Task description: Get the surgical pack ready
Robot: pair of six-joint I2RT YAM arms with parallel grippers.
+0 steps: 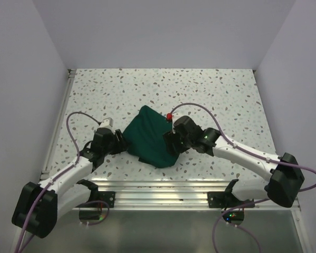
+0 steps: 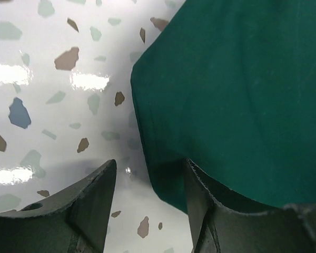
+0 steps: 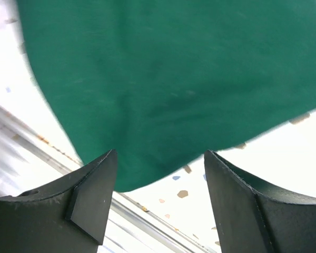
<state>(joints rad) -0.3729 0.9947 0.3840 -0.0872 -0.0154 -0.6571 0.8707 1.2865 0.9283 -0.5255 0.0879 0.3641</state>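
White-walled bay, speckled terrazzo table (image 1: pixel 226 89), aluminium rail (image 1: pixel 163 190) along the near edge.

Surgical pack (image 1: pixel 147 138): dark green cloth, folded into a plump bundle. It sits skewed like a diamond at mid-table, toward the near side, with its near corner just short of the rail. No steel tray visible. If it's inside the wrap, I can't tell from here.

Left gripper (image 1: pixel 124 143): low at the pack's left edge, jaws spread. Wrist view shows one finger (image 2: pixel 89 205) over bare table, clear of the cloth. The other is at the cloth's edge, so the corner lies partly in the gap. Nothing pinched.

Right gripper (image 1: pixel 169 143): on the pack's right side, over its near corner, jaws spread wide. Its left finger overlaps the cloth by that corner, with bare table showing only toward the right finger. Also holding nothing. That view is a bit motion-blurred.

My read on the step: the folds look done and the bundle holds its shape unaided. That puts this at the tail end of wrapping, either letting go or lining up one last tuck. A small flap sticks out from under the near-left edge, and the far side isn't well shown.

Next move, as I see it:
- If finished: lift both arms straight up and back so the fingers don't snag cloth and pull a fold open.
- If tucking: the left needs to close on the corner in its gap while the right steadies the bundle.
- Watch the near corner, since it's close to the rail.
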